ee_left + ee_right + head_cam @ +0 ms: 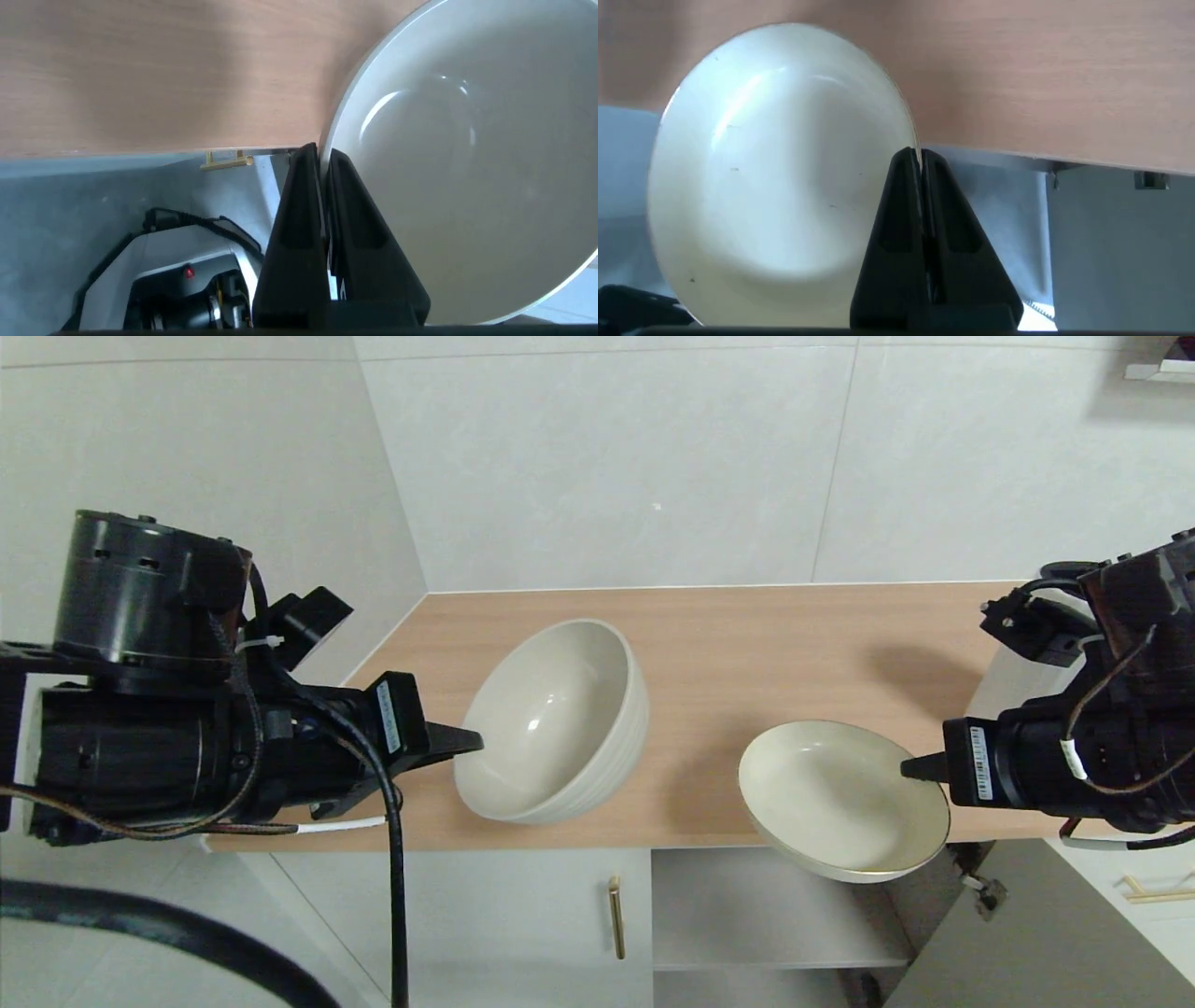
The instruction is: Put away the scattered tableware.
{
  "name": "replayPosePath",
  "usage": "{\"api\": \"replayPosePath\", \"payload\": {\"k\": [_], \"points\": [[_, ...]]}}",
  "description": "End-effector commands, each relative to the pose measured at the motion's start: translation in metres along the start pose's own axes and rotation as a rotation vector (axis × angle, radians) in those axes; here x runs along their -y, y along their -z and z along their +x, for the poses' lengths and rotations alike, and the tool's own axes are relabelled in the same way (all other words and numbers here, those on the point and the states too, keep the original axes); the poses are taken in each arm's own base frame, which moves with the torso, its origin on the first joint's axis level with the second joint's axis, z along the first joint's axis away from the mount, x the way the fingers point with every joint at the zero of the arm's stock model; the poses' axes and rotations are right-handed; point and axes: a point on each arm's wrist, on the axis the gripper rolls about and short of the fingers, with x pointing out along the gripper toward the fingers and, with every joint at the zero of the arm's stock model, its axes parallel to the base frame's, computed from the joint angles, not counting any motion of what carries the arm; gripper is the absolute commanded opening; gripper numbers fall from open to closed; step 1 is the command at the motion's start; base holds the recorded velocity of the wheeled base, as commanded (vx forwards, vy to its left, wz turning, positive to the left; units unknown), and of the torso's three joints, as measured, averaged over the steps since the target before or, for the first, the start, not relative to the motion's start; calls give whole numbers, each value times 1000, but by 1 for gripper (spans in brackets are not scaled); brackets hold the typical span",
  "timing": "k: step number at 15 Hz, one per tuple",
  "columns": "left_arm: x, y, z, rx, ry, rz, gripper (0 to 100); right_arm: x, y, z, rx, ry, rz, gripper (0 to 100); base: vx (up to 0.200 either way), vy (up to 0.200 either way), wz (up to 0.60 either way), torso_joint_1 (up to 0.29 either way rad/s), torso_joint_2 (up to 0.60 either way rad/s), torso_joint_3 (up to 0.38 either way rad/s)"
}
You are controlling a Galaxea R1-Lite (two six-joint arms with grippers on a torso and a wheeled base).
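Observation:
A deep ribbed cream bowl (551, 719) hangs tilted above the wooden counter (747, 644), its opening turned toward me. My left gripper (467, 740) is shut on its near-left rim; the left wrist view shows the fingers (322, 187) pinching the bowl's rim (467, 168). A shallower cream bowl (840, 798) with a thin dark edge hangs tilted over the counter's front edge. My right gripper (910, 767) is shut on its right rim, and in the right wrist view the fingers (921, 177) clamp the edge of that bowl (775, 168).
The counter meets tiled walls at the back and left. Below its front edge are a white cabinet door with a brass handle (615, 917) and an open shelf compartment (775, 915). A white drawer front (1148, 896) sits at the lower right.

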Motion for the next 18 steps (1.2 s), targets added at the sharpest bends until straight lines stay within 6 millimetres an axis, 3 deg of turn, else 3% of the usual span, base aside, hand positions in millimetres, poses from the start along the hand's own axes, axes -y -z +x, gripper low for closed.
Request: {"api": "replayPosePath", "payload": {"k": [1,6,18], "points": [[1,0,-1,4,4,2,0,-1,3,-3,14,-13,-6,0,0,0,0,0,0,0],[-1,0,3,-7,-5,0,0,-2,3,2,7,-11,-11,0,-200,0,0,2,6,0],[-1,1,6,-17,-8,20,0,-3,6,15,-30,7,-21,0,0,0,0,0,0,0]]}}
